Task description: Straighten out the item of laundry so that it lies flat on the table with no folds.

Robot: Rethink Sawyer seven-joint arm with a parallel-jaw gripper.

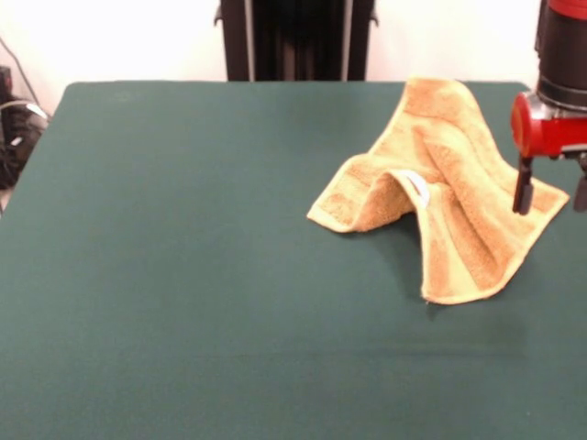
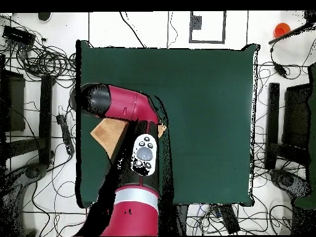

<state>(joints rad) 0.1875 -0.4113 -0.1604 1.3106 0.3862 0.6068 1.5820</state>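
Note:
The golden-orange towel (image 1: 449,197) lies rumpled at the right far side of the dark green table (image 1: 183,275). It has a raised arched fold in the middle, and its white label (image 1: 415,186) shows on that fold. My gripper (image 1: 551,191) hangs at the towel's right corner with its fingers (image 1: 523,188) apart and nothing between them. In the overhead view my red arm (image 2: 133,123) covers most of the towel (image 2: 106,134). Only an orange piece shows at the table's (image 2: 210,111) left edge, and the gripper is hidden under the arm.
The black pedestal (image 1: 295,37) stands behind the table's far edge. Cables and gear (image 1: 14,128) lie off the table's left side. In the overhead view cables (image 2: 49,62) ring the table, and an orange object (image 2: 281,28) sits off its top right corner.

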